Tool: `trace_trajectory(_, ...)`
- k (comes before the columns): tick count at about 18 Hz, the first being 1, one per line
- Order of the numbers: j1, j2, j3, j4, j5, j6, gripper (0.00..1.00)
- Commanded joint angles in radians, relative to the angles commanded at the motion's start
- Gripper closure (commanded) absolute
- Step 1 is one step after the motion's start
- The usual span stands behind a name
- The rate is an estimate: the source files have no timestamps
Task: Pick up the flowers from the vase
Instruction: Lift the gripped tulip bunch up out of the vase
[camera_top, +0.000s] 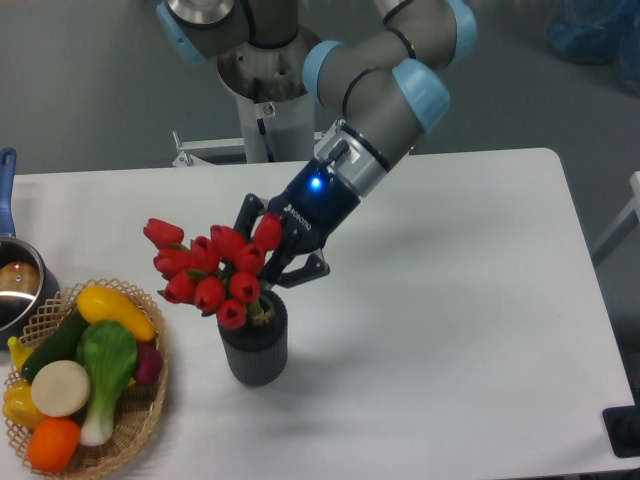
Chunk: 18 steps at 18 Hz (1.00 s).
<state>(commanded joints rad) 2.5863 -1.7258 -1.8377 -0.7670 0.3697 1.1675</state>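
Observation:
The flowers (210, 268), a bunch of red tulip buds, stand in the dark grey ribbed vase (254, 352) at the front middle of the white table (450, 330) and lean to the left. My gripper (272, 250) reaches down from the upper right to the right side of the bunch, just above the vase's rim. Its jaws look spread, one on either side of the rightmost buds. The fingertips are partly hidden behind the buds. The stems and leaves are mostly hidden inside the vase and behind the buds.
A woven basket (150, 400) of toy vegetables and fruit stands at the front left, close to the vase. A steel pot (18, 285) with a blue handle sits at the left edge. The arm's base column (262, 100) stands behind the table.

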Motion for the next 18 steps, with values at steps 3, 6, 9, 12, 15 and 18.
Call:
trace_trajectory(3, -0.003, 0.032, 0.024, -0.002, -0.012, -0.063, 0.67)
trace_trajectory(6, -0.008, 0.054, 0.057, -0.002, -0.029, -0.112, 0.67)
trace_trajectory(9, -0.008, 0.060, 0.083, -0.003, -0.026, -0.117, 0.67)
trace_trajectory(12, 0.001, 0.069, 0.106, -0.003, -0.026, -0.152, 0.67)
trace_trajectory(15, 0.020, 0.072, 0.138, -0.006, -0.008, -0.180, 0.67)
trace_trajectory(18, 0.086, 0.075, 0.147, -0.006, 0.024, -0.183, 0.67)
